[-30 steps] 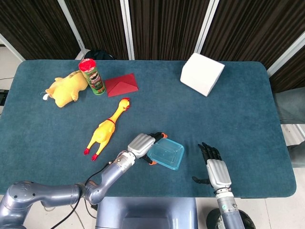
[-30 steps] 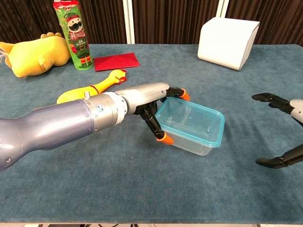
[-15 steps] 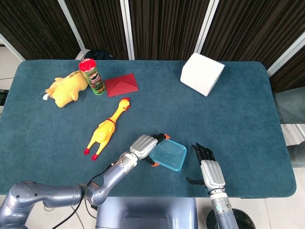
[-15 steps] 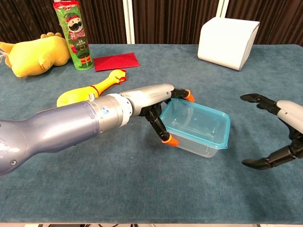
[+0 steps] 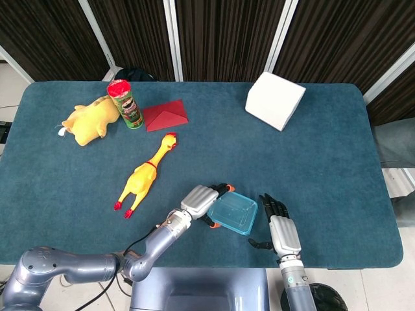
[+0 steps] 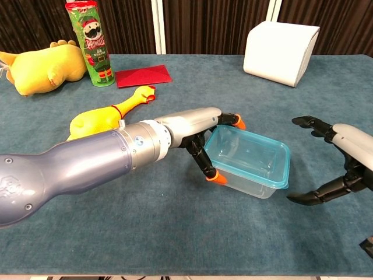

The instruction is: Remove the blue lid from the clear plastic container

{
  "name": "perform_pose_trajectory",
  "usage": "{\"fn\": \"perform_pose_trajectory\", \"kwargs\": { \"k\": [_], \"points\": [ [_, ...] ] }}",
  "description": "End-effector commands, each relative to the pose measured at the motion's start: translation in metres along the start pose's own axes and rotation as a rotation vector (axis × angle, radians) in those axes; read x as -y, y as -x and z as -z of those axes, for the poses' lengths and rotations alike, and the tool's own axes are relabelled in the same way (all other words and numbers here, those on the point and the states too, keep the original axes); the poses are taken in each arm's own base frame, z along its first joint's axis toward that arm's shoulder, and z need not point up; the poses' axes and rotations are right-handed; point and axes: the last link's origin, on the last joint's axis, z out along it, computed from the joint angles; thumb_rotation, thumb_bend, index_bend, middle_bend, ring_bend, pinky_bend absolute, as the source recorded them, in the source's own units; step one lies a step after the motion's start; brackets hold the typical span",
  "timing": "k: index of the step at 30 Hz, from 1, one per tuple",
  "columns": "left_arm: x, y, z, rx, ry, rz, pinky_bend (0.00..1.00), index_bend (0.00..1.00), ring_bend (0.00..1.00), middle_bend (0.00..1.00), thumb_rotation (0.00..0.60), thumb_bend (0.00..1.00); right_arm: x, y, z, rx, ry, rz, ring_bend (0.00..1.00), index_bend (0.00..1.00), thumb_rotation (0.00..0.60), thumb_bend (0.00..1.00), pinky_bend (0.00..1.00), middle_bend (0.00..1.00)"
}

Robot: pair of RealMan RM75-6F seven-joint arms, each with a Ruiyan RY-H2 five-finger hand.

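A clear plastic container with its blue lid on sits near the table's front edge. My left hand grips the container's left end, its orange-tipped fingers wrapped over the near and far corners. My right hand hovers just right of the container with its fingers spread apart and nothing in them. A small gap separates its fingertips from the lid's right edge.
A rubber chicken lies behind the left arm. Further back stand a green chip can, a yellow plush toy, a red folded card and a white box. The table's front edge is close below the hands.
The left hand has pushed the container to the right, toward the right hand. The right hand has moved left and now sits close to the lid's right edge.
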Motion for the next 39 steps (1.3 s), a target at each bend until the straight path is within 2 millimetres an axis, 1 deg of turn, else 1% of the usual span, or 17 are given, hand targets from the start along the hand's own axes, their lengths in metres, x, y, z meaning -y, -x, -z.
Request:
{"fn": "perform_pose_trajectory", "kwargs": {
  "k": [1,23,39],
  "points": [
    [-0.0019,0.0002,-0.0004,0.002,0.003,0.003,0.44,0.21,0.29,0.28,0.600,0.15,0.0023,0.0008,-0.0006,0.000,0.000,-0.006,0.00,0.00,0.600,0.19,0.00,0.00],
    [-0.0065,0.0052,0.0004,0.012,0.003,0.001,0.44,0.21,0.29,0.28,0.600,0.15,0.0061,0.0049,-0.0027,-0.004,0.015,-0.034,0.00,0.00,0.600,0.19,0.00,0.00],
    [-0.0050,0.0034,0.0012,0.028,0.002,-0.029,0.48,0.22,0.31,0.29,0.600,0.15,0.0111,-0.0025,-0.0072,-0.038,0.004,-0.052,0.00,0.00,0.600,0.19,0.00,0.00]
  ]
}}
